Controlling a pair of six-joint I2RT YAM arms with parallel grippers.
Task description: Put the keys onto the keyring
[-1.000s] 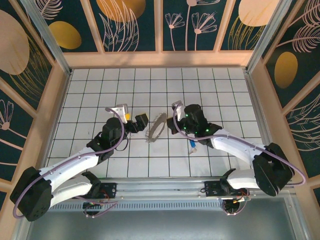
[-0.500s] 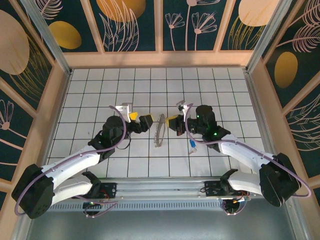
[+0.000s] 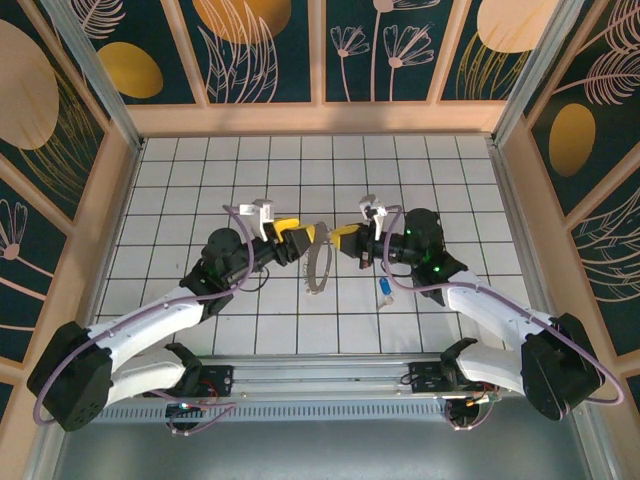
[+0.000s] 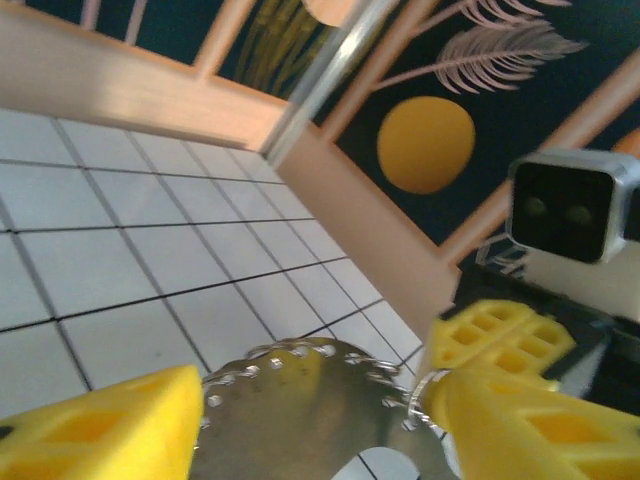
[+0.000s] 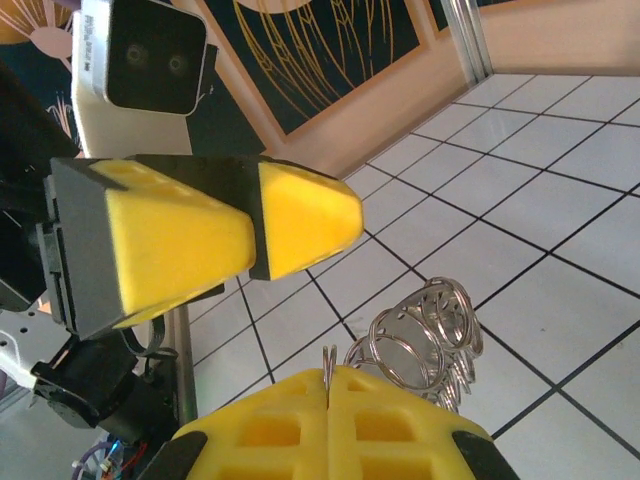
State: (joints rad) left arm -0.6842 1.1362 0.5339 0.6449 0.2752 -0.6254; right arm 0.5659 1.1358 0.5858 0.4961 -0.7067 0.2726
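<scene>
The keyring point(image 3: 320, 262) hangs on edge above the white tiles at mid-floor, a silvery loop with small rings round its rim. My right gripper point(image 3: 343, 238) is at its upper right and shut on one small ring point(image 5: 328, 360), which pokes out between its fingers. The other small rings point(image 5: 425, 335) fan out beside that gripper point(image 5: 330, 378). My left gripper point(image 3: 300, 237) is at the keyring's upper left and open. The keyring's silvery face point(image 4: 300, 410) spans the gap between that gripper's yellow fingers point(image 4: 100, 430); I cannot tell whether they touch it. The blue-headed key point(image 3: 385, 291) lies on the floor right of the keyring.
Wooden walls point(image 3: 320, 118) enclose the tiled floor point(image 3: 250, 170) at the back and both sides. A metal rail point(image 3: 320, 375) runs along the near edge by the arm bases. Open tiles lie behind and to both sides of the grippers.
The left gripper has closed in on the keyring. The keyring has gone from tilted to nearly edge-on upright. The right gripper still has hold of a small ring.
</scene>
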